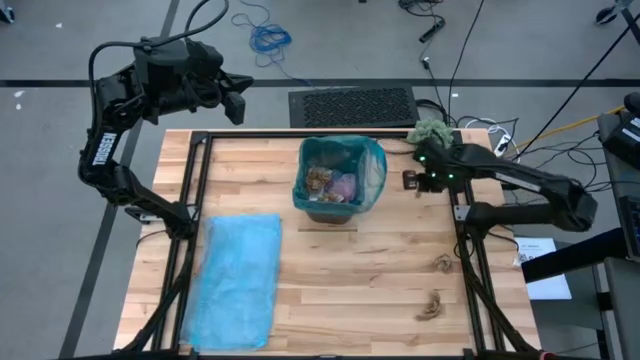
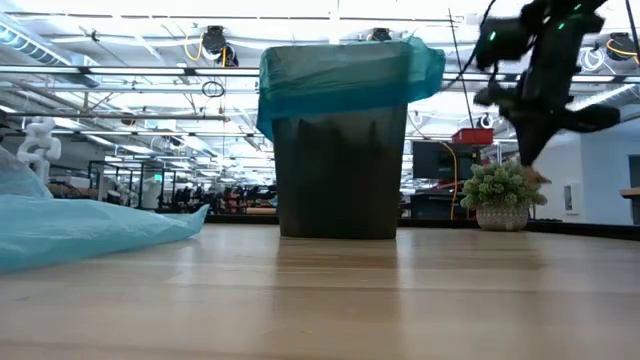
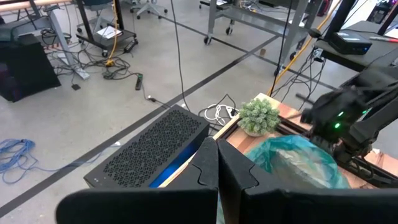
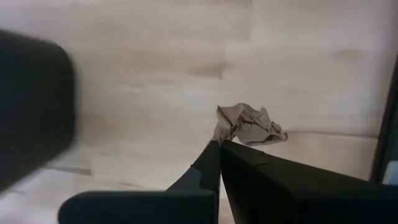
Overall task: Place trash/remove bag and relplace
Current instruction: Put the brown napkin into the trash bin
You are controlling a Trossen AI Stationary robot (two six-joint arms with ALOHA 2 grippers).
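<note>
Beside bin, on its right: right gripper pinches brown paper wad at fingertips, bin mouth lies leftward, close. Left gripper pressed together, empty, behind table's far-left corner. Two wads remain near right edge.

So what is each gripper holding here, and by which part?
The right gripper is shut on a brown paper wad, pinched at its edge. The left gripper is shut on nothing.

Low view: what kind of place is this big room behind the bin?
Probably a robotics lab or workshop: rows of ceiling lights, work benches far back, loose cables on the grey floor, and a wooden table with robot arms.
</note>
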